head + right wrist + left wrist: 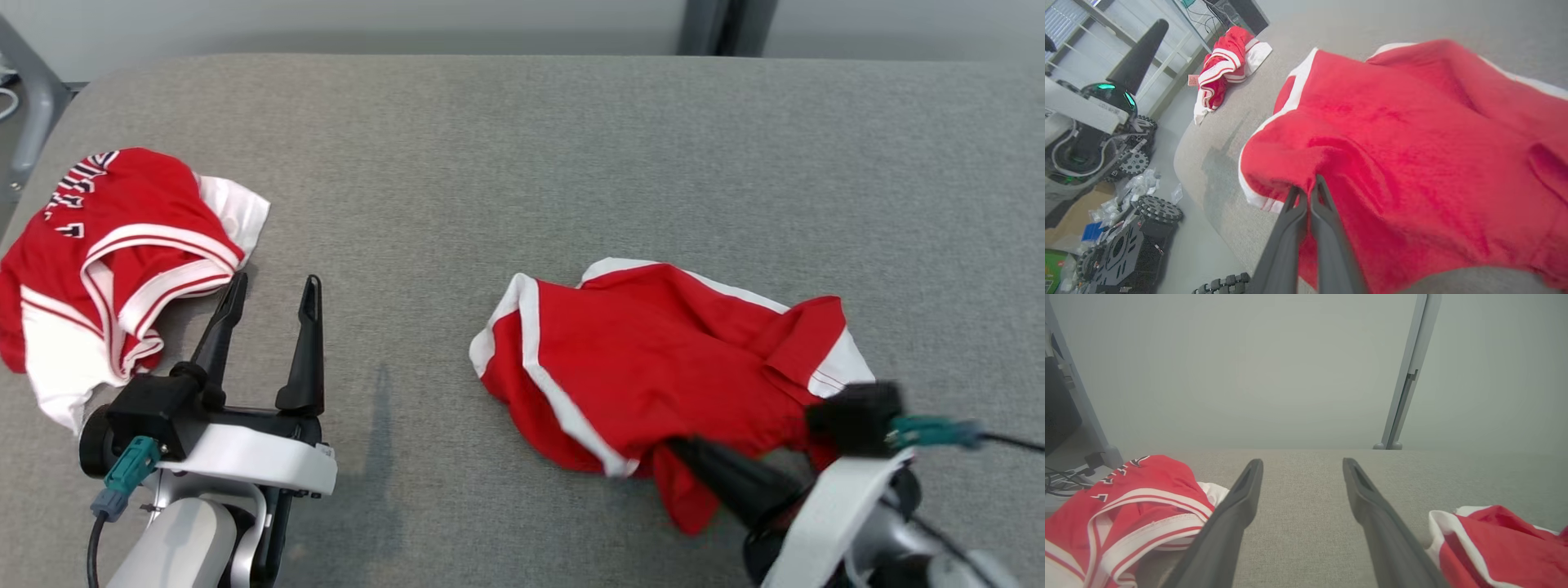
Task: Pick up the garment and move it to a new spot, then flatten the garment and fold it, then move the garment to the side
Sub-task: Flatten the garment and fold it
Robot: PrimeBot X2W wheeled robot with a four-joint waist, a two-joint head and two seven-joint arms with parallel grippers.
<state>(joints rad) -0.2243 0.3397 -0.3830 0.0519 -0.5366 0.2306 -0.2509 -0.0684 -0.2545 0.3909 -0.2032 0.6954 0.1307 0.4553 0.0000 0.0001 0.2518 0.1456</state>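
The left gripper (274, 284) points forward, fingers spread wide; the right gripper (1308, 185) angles inward, fingers pinched together on the red garment (1412, 143).

1. The garment (653, 359) is bright red, with a white band along its hems.
2. The second garment (106, 245) is red with white panels, thin red-and-white stripes at its trim, and dark lettering near one edge.
3. The padded surface (522, 163) is a plain, flecked grey.
4. The left gripper (275, 280) has black fingers, a white wrist shell and a teal connector (126, 469).
5. The right gripper (1310, 185) has dark grey fingers.
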